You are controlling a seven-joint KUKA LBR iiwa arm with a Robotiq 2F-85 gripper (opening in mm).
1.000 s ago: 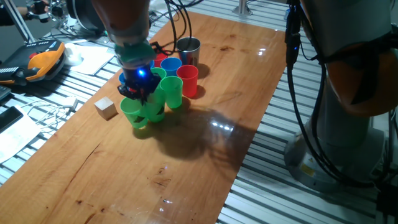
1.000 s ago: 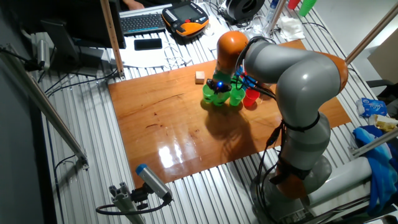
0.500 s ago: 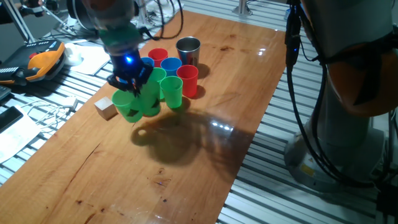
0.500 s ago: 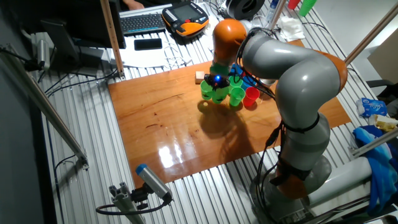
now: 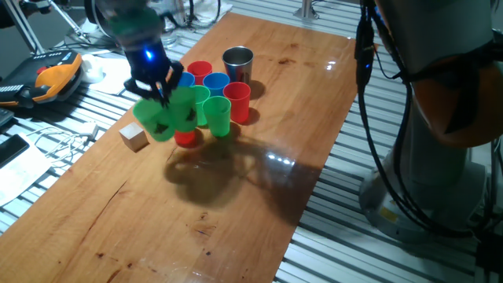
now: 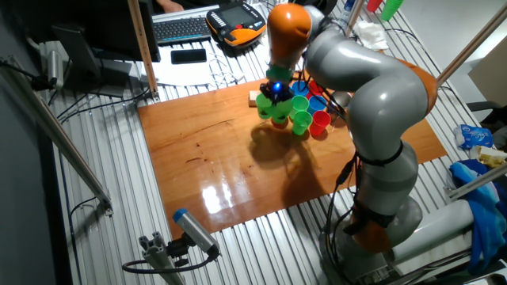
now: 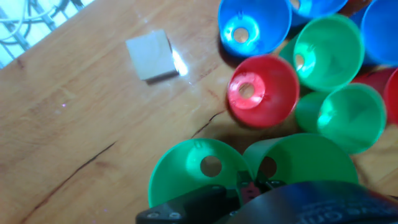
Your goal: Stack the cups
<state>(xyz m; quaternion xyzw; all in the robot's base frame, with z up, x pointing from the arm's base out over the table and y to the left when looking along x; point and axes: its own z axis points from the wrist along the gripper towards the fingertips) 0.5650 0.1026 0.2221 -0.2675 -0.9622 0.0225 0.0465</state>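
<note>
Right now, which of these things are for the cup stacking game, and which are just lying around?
For stacking: two green cups lifted in the gripper; red cup; green cup; red cup; blue cup; steel cup.

Lying about: wooden cube; orange handset; keyboard.

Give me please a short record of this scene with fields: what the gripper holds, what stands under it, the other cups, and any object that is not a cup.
gripper: the gripper is raised above the table, shut on two green cups
held: two green cups, side by side, off the wood
below: a red cup stands upright, uncovered, under the held pair
cluster: blue cup, more green cups, all upright
steel cup: steel cup at the far edge of the cluster
non-cup: wooden cube left of the cups
</note>
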